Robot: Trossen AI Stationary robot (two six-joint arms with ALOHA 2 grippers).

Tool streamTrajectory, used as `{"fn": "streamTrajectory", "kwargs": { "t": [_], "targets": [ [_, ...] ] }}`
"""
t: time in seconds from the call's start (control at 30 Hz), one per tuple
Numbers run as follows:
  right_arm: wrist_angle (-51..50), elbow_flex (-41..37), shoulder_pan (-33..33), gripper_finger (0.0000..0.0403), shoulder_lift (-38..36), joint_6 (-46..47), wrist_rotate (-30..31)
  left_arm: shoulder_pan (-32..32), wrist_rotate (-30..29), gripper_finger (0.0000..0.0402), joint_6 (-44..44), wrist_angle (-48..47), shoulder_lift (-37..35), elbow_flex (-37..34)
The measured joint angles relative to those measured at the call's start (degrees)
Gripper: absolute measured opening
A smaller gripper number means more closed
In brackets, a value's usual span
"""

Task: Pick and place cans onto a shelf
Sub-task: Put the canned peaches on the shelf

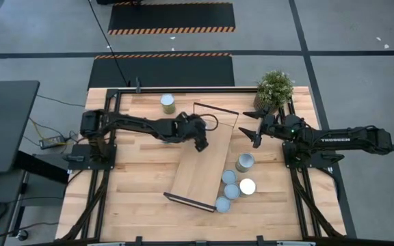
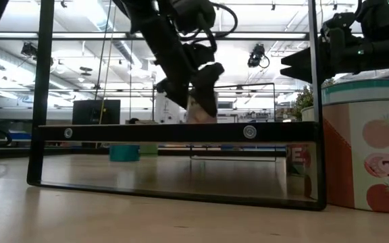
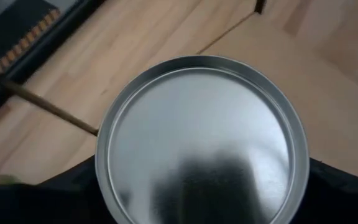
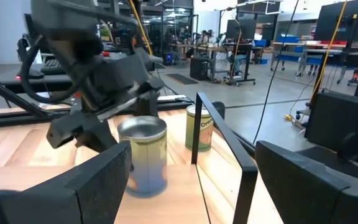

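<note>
My left gripper (image 1: 200,141) is over the far left part of the shelf (image 1: 207,164), a light-wood board with black wire end frames. It is shut on a can (image 3: 197,137) with a round silvery top. The can also shows upright in the right wrist view (image 4: 145,155). My right gripper (image 1: 252,131) is open and empty, just off the shelf's far right corner and pointing at the left gripper. Another can (image 1: 167,104) with a green label stands on the table beyond the shelf. Several cans (image 1: 245,162) stand by the shelf's right side. My left gripper pinches the can between its two fingers (image 3: 73,190), one on each side of its wall just below the top rim (image 3: 104,177). The fingers slant down from above, from the table's left. The can is upright, its bottom at the shelf board; whether it rests there I cannot tell.
A potted green plant (image 1: 275,87) stands at the far right corner, behind my right arm. The shelf's far wire frame (image 4: 219,134) rises just beyond my left gripper. In the low view a can (image 2: 370,142) stands close on the right, beside the near wire frame (image 2: 181,131).
</note>
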Motion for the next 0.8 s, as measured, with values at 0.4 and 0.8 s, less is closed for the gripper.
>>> {"fn": "streamTrajectory", "kwargs": {
  "t": [0.4, 0.8],
  "targets": [
    [0.86, -0.02, 2.74, 0.0349, 0.0, 0.34, -0.07, 1.28, 8.7, 0.0395, 4.82, 1.82, 1.37, -0.1],
    [0.66, -0.02, 3.4, 0.0349, 0.0, -0.67, -0.09, -1.09, -1.19, 0.0396, 7.82, -5.82, 0.59, 5.23]
  ]
}}
